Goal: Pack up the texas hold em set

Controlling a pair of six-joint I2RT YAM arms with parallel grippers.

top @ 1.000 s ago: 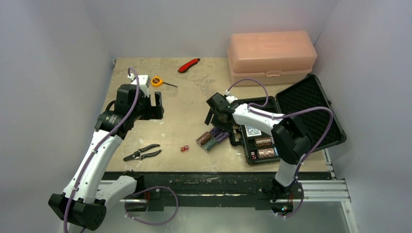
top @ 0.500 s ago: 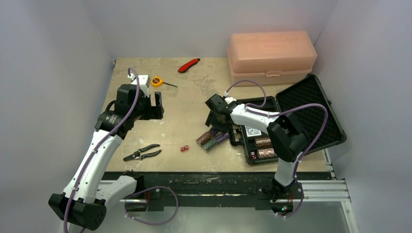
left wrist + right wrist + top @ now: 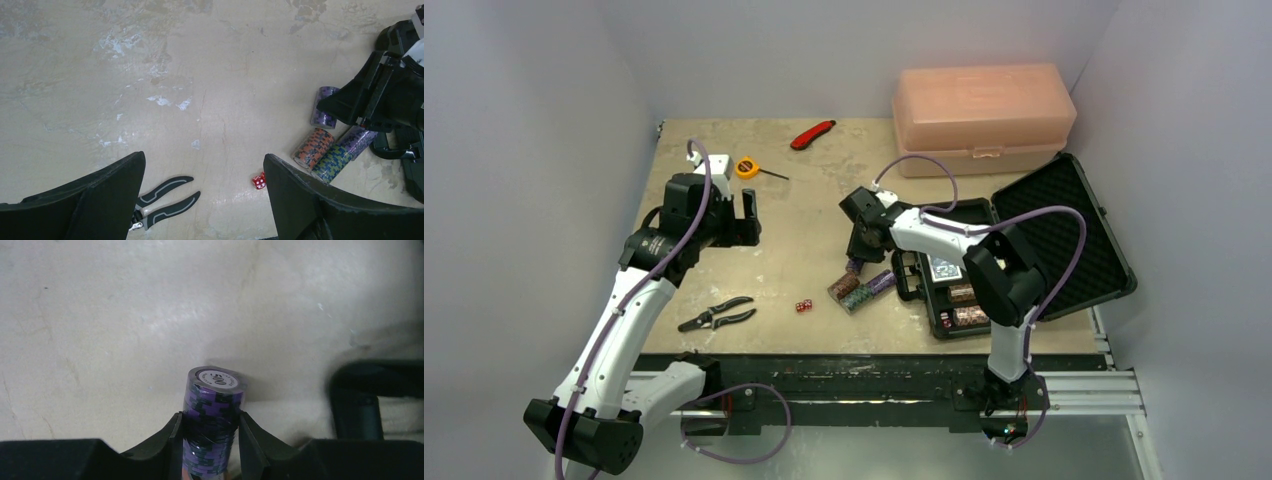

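Note:
The black case (image 3: 1064,215) lies open at the right, foam lid tilted back. Its tray holds chip rolls (image 3: 967,315) and a blue card deck (image 3: 944,268). Left of it, more chip rolls (image 3: 861,289) lie on the table, with red dice (image 3: 803,306) nearby. My right gripper (image 3: 211,422) is shut on a purple chip roll (image 3: 215,400) marked 500, both fingers pressing its sides. My left gripper (image 3: 204,157) hangs open above the bare table, nothing between its fingers; past it I see the dice (image 3: 258,181) and an orange roll (image 3: 313,148).
Black-handled pliers (image 3: 716,314) lie near the front left. A translucent pink box (image 3: 984,115) stands at the back right. A red utility knife (image 3: 813,133) and a yellow tape measure (image 3: 746,167) lie at the back. The case's handle (image 3: 370,390) is just right of the held roll.
My right gripper has closed from wide open onto the purple chip roll, shifting slightly left. The left arm has not moved.

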